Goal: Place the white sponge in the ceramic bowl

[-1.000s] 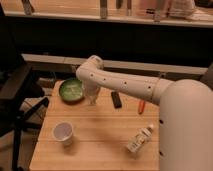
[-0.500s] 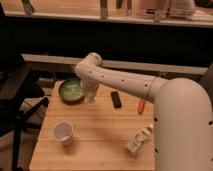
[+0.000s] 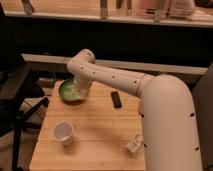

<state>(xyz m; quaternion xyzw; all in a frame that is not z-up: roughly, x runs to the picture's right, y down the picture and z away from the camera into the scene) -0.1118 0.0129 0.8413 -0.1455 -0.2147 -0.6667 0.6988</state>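
Reaching down from the right of the camera view, the white arm [image 3: 112, 77] is bending at its elbow and pointing its tool [image 3: 80, 93] into the ceramic bowl [image 3: 67, 95]; the tool is sitting right over the bowl's right half, hiding part of the light green inside; whether its tips are apart or together cannot be told, since the wrist is covering them; the white sponge is not showing anywhere as a separate thing, so its place cannot be told; the bowl is resting near the back left corner of the wooden worktop [image 3: 95, 135]; a white paper cup [image 3: 63, 133] is standing upright toward the front left, well apart from the bowl; a black bar [image 3: 116, 99] is lying flat to the right of the bowl, near the arm's forearm; a pale bottle [image 3: 134, 143] is lying tilted at the front right, just beside the robot's large white body [image 3: 167, 125]; a dark chair [image 3: 15, 100] is standing to the left of the worktop.
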